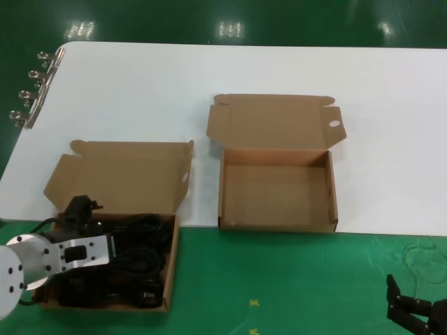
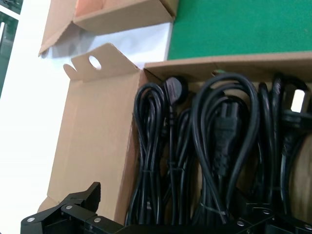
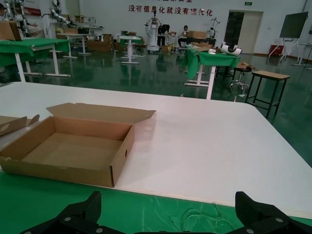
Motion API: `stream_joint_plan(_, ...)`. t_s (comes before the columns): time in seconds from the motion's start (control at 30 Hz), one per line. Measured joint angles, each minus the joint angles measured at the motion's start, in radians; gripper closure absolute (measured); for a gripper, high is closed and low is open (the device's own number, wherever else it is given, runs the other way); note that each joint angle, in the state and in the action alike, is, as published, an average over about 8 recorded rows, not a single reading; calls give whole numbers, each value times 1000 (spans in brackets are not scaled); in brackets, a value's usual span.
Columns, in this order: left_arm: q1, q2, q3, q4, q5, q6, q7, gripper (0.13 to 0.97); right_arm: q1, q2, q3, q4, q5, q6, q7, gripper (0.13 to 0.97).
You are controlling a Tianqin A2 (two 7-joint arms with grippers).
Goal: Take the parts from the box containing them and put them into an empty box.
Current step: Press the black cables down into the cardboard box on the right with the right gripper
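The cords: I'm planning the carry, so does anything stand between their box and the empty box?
Nothing visible: only bare table separates the cords' box from the empty box.

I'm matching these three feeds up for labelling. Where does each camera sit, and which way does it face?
Head view: on the head, looking down at the table; left hand over the cord box, right hand at the lower right edge.
Left wrist view: just above the power cords; left fingertips show.
Right wrist view: low, facing across the empty box toward the hall; right fingertips show.
Shared: head and right wrist both see the empty box.
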Motion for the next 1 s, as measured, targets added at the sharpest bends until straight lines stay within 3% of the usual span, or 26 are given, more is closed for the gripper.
stream_joint_plan(0.23,-3,5,8,5,-18,-8,-1,184,0,0,0,0,0,0,0,129)
stream_joint_plan(0.53,6,-6,15,13,-37,-21,8,306,0,0,0,0,0,0,0,129)
stream_joint_plan(1.0,25,-29,15,8,-67,-32,13,628,0,0,0,0,0,0,0,129)
